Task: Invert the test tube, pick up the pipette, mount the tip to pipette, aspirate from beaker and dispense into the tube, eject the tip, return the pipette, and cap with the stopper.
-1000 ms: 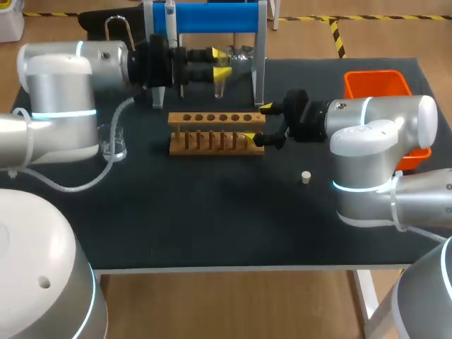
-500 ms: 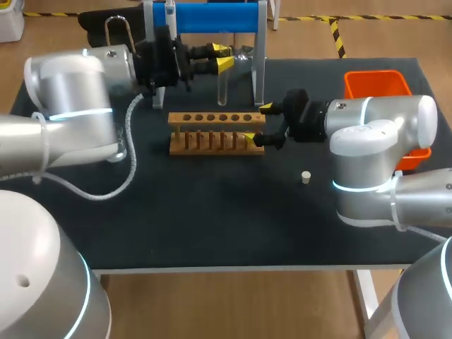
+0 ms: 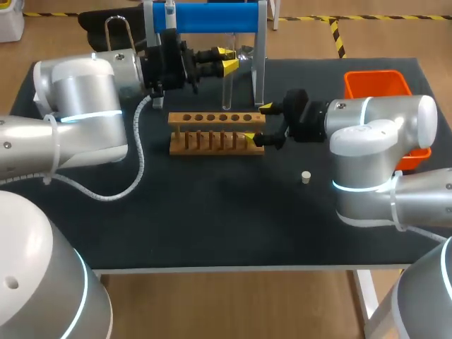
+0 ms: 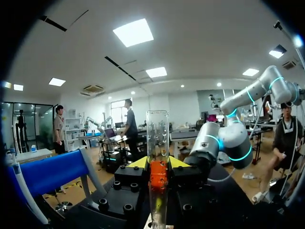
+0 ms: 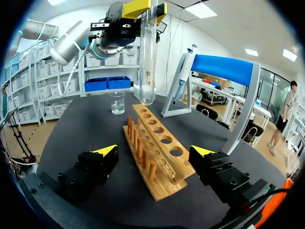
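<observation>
My left gripper (image 3: 224, 60) is shut on a clear test tube (image 3: 227, 88), which hangs upright above the far side of the wooden rack (image 3: 215, 118). In the left wrist view the tube (image 4: 157, 138) stands between the yellow fingertips (image 4: 138, 162), open rim up. My right gripper (image 3: 259, 123) stands open astride the rack's right end; in its own view the rack (image 5: 157, 143) lies between the wide-apart fingers (image 5: 102, 155), and the tube (image 5: 147, 57) hangs beyond with its round end down. The pipette (image 5: 183, 71) leans on the blue stand (image 5: 221, 69). A small beaker (image 5: 117, 101) sits to the left of the rack.
A pale stopper (image 3: 306, 176) lies on the dark tabletop in front of my right arm. An orange bin (image 3: 374, 79) stands at the back right. The blue pipette stand (image 3: 212, 18) rises just behind the held tube. My left arm hides the beaker in the head view.
My left arm has swung to the right and turned its wrist, bringing the tube upright over the rack's far side. The right arm has stayed still.
</observation>
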`<move>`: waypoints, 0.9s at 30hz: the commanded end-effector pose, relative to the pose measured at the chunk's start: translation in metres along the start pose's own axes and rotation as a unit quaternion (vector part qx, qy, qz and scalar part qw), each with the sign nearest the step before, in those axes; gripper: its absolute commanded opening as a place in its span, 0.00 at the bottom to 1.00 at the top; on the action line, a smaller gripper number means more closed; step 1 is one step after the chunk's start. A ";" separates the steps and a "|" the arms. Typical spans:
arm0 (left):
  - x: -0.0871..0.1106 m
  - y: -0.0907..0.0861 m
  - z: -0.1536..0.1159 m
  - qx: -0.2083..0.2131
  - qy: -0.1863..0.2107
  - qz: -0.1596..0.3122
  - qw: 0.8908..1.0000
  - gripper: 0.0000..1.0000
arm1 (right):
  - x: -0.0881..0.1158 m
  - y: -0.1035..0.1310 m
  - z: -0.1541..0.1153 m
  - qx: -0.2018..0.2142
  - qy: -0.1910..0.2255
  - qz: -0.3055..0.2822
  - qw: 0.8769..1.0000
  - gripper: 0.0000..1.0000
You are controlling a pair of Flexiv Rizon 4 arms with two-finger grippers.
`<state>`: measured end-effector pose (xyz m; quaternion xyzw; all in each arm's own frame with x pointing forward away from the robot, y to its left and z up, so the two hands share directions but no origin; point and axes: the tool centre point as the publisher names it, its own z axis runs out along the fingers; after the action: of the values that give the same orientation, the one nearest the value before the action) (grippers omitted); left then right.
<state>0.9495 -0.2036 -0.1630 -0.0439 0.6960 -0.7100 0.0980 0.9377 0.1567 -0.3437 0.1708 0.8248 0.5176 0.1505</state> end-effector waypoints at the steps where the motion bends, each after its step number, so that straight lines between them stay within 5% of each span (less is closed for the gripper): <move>1: -0.010 0.009 0.001 0.007 0.004 -0.005 1.000 0.00 | 0.000 -0.001 0.000 -0.001 -0.001 0.000 1.000 1.00; 27: -0.017 0.026 -0.005 0.022 0.007 -0.009 1.000 0.00 | 0.009 -0.002 0.012 0.006 -0.008 0.010 1.000 1.00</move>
<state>0.9655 -0.1965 -0.1872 -0.0449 0.6815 -0.7251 0.0884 0.9351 0.1636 -0.3490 0.1806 0.8258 0.5140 0.1458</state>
